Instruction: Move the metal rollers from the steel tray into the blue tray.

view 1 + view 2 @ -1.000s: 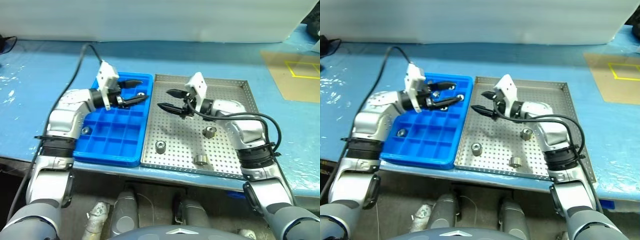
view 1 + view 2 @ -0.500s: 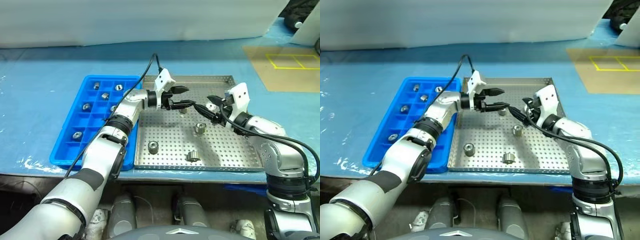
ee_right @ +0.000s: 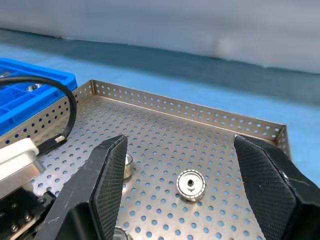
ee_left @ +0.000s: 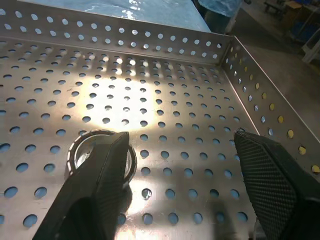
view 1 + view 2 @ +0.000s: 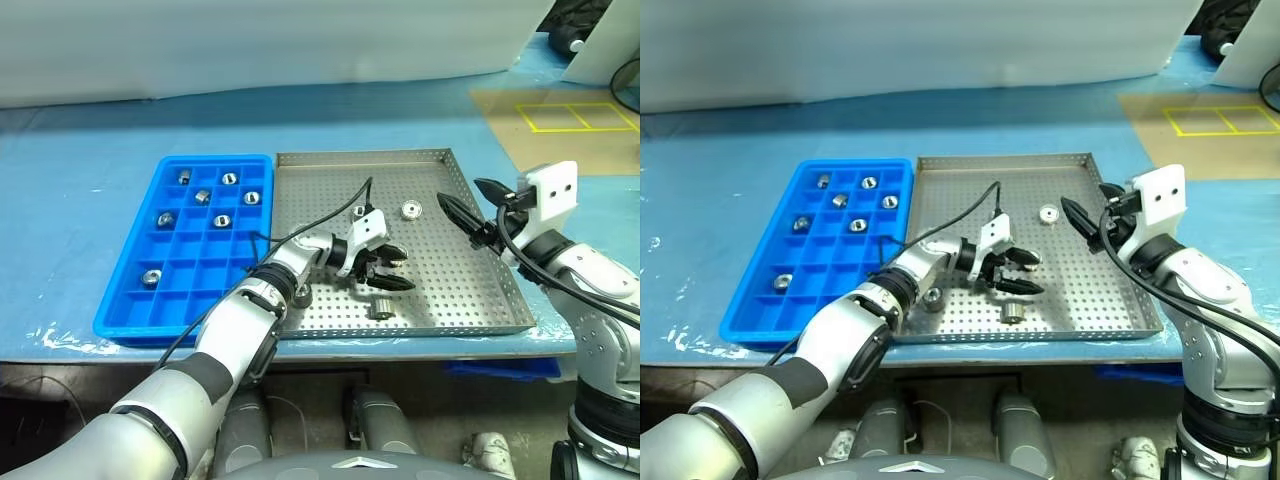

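Observation:
The steel tray (image 5: 455,270) lies right of the blue tray (image 5: 130,320), which holds several metal rollers (image 5: 221,221) in its compartments. More rollers lie on the steel tray: a flat one (image 5: 411,209) at the back, a small one (image 5: 358,211), a ridged one (image 5: 381,308) near the front rim, and one (image 5: 300,297) beside my left forearm. My left gripper (image 5: 395,268) is open and low over the tray's middle. A roller (image 4: 82,150) sits partly behind one of its fingers (image 4: 100,175). My right gripper (image 5: 468,202) hangs open above the tray's right rim, holding nothing.
My left wrist's black cable (image 5: 335,212) arches over the steel tray. A tan board with yellow tape (image 5: 560,115) lies at the back right on the blue table cover. A white wall runs along the back.
The view has swung sideways. My left gripper came down and toward the middle front of the steel tray. My right gripper drew back to the tray's right rim. Both stayed open.

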You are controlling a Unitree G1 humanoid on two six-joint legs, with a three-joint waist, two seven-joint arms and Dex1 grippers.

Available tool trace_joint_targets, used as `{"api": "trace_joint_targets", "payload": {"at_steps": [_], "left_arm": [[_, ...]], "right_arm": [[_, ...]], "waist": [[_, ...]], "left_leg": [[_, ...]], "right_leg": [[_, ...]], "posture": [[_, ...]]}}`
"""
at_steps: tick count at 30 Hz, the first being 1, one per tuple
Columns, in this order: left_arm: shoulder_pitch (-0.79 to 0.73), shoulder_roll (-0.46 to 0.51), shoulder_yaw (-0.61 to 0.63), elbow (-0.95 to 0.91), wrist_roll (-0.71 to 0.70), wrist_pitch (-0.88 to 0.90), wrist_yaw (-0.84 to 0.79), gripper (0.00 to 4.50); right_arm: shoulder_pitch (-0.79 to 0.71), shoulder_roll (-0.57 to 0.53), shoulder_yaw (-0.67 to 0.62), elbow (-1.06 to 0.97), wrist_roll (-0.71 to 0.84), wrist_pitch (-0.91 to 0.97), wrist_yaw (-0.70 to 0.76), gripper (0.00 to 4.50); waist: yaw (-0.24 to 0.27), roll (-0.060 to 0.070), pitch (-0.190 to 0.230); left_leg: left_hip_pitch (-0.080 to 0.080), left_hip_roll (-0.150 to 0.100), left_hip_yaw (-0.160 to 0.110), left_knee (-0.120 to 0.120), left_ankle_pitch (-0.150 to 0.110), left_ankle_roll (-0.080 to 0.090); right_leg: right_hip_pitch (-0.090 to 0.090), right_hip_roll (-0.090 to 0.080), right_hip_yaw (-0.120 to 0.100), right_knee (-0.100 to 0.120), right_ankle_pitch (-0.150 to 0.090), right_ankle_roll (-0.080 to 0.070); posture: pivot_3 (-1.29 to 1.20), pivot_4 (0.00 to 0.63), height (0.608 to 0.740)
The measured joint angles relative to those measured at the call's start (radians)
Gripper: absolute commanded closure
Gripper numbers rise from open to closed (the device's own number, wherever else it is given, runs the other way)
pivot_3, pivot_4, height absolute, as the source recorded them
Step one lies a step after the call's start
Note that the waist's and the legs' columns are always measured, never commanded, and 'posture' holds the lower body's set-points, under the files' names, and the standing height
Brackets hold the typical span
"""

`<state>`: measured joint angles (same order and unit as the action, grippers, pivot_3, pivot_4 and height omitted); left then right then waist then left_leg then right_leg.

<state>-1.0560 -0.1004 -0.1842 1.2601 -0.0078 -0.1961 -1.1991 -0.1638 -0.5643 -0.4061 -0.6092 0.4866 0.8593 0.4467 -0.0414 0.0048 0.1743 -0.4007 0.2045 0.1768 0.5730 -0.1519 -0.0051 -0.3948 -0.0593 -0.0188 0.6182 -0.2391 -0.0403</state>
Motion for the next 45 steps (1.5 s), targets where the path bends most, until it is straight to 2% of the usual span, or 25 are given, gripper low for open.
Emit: {"api": "trace_joint_targets", "payload": {"at_steps": [6, 18, 24, 29, 45], "left_arm": [[-0.001, 0.021, 0.014, 0.003, 0.022, -0.003, 0.032, 0.99], [-0.041, 0.020, 0.122, -0.008, -0.027, 0.022, 0.006, 0.99], [-0.038, 0.015, 0.121, -0.007, -0.013, 0.013, 0.041, 0.99], [-0.033, -0.025, 0.119, -0.003, 0.009, -0.011, 0.171, 0.99], [0.001, -0.041, 0.034, 0.031, 0.107, -0.010, 0.227, 0.99]], "right_arm": [[0.072, -0.064, -0.103, -0.011, 0.037, 0.018, 0.010, 0.99], [0.088, -0.057, -0.069, -0.033, 0.107, 0.020, -0.009, 0.99], [0.088, -0.057, -0.029, -0.037, 0.121, 0.019, -0.015, 0.99], [0.083, -0.055, -0.011, -0.037, 0.119, 0.010, -0.041, 0.99], [0.103, -0.053, 0.007, -0.037, 0.109, -0.002, -0.087, 0.99]], "waist": [[-0.006, 0.001, 0.000], [-0.013, 0.001, 0.000], [-0.014, 0.001, 0.000], [-0.015, 0.001, 0.000], [-0.031, 0.001, 0.000]], "left_leg": [[0.000, 0.000, 0.000, 0.000, -0.001, 0.001], [-0.003, 0.000, 0.000, -0.002, -0.002, 0.005], [-0.003, 0.000, 0.000, -0.003, -0.003, 0.005], [-0.003, 0.000, 0.000, -0.003, -0.003, 0.005], [-0.003, 0.000, 0.000, -0.003, -0.004, 0.006]], "right_leg": [[0.000, 0.000, 0.000, -0.002, 0.000, 0.000], [0.001, -0.001, -0.001, -0.010, 0.000, 0.000], [0.001, -0.001, -0.001, -0.011, 0.000, 0.000], [0.001, -0.002, -0.001, -0.011, 0.000, 0.000], [0.001, -0.002, -0.001, -0.012, 0.000, 0.001]], "posture": [[-0.62, 0.150, 0.740], [-0.60, 0.150, 0.740], [-0.61, 0.150, 0.740], [-0.61, 0.150, 0.740], [-0.64, 0.150, 0.740]]}}
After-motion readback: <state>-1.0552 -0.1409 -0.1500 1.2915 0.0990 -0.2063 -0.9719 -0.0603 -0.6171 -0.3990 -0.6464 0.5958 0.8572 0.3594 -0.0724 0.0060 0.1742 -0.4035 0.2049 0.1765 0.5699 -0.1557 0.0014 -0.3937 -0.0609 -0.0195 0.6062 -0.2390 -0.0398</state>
